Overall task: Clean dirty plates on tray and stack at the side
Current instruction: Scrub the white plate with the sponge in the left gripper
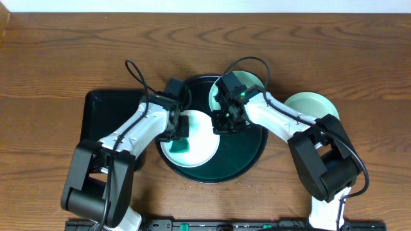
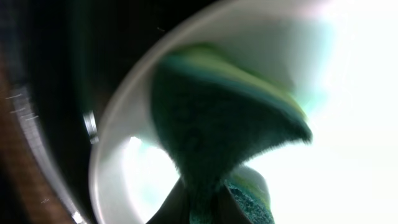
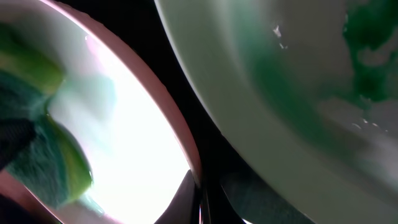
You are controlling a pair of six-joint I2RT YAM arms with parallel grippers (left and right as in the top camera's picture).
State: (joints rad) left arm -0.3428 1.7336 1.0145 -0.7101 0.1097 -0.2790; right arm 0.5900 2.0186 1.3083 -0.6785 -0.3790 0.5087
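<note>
Bench (image 1: 64, 58) seen from above, read left to right. A black tray (image 1: 96, 122) lies at the left, beside the round tray (image 1: 247, 151). The left fingers (image 1: 182, 130) are closed on a green-and-yellow sponge (image 1: 179, 145), which is pressed onto the near plate (image 1: 200, 153) in the round tray's left front part. The right fingers (image 1: 223, 126) pinch that plate's right rim. The far plate (image 1: 252, 81), at the back of the tray and partly hidden by the right arm, carries a green smear (image 3: 367, 43). The side plate (image 1: 311, 106) rests on the bench near the tray's right edge.
</note>
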